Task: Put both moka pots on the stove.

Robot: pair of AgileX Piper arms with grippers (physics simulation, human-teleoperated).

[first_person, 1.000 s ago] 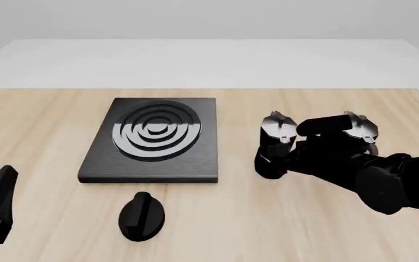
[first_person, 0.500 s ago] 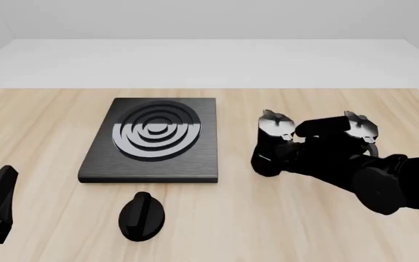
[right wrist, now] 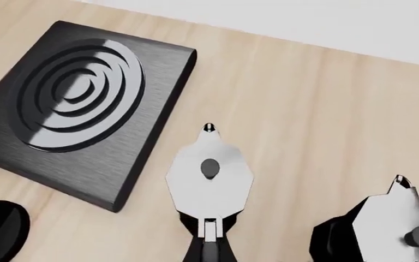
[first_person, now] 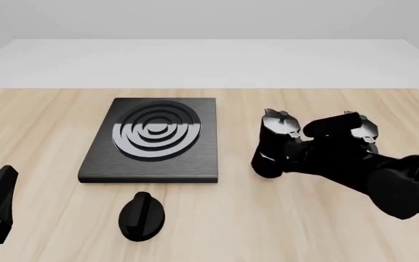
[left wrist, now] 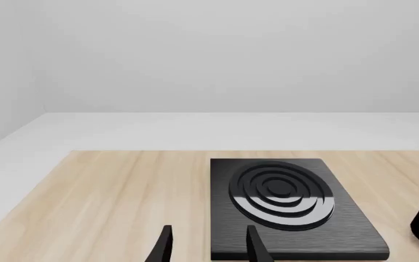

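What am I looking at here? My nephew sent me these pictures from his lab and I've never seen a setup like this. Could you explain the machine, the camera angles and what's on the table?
These are simulator renders of two robot arms at a wooden table, steered by a person. One picture comes from a fixed camera above and behind the arms; the other two come from small cameras mounted just behind each gripper.

On the table lies a flat black stove with silver burner rings, and in front of it a black oval knob. To the right stand two small moka pots, one nearer the stove and one further right.

The right gripper has reached the nearer pot at its handle; whether it has closed on it cannot be told. The left gripper waits open near the table's left corner, holding nothing.
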